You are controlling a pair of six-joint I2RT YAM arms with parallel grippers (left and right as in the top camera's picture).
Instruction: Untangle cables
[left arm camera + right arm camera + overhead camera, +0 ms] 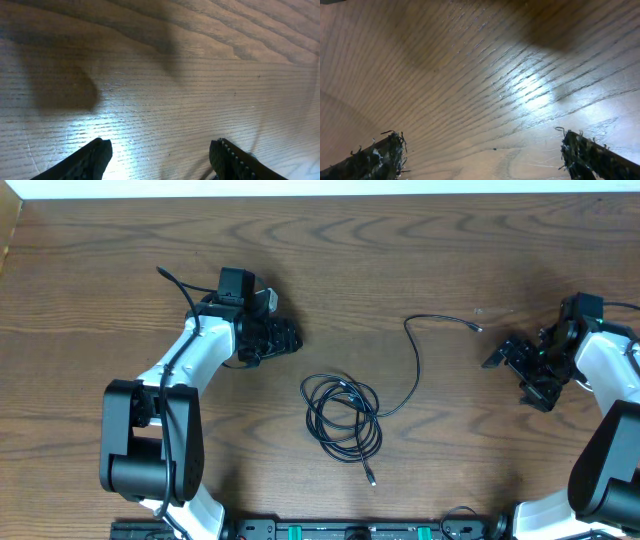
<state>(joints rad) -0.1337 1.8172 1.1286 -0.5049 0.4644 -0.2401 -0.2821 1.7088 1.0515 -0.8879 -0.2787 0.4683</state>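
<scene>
One thin black cable (342,415) lies in a loose coil at the middle of the table in the overhead view. One tail runs up and right to a small plug (476,327); the other plug end (371,478) lies below the coil. My left gripper (292,337) is up and left of the coil, open and empty. In its wrist view the left gripper (162,157) has only bare wood between its fingers (95,159). My right gripper (518,378) is right of the tail's plug, wide open. The right wrist view shows the right gripper (482,152) over bare wood, with frayed fingertips (582,155).
The wooden table (400,250) has a white edge along the back. A thicker black wire (175,283) sticks out behind the left arm. A faint pale streak (495,310) lies beside the plug; what it is cannot be told. The arm bases stand along the front edge.
</scene>
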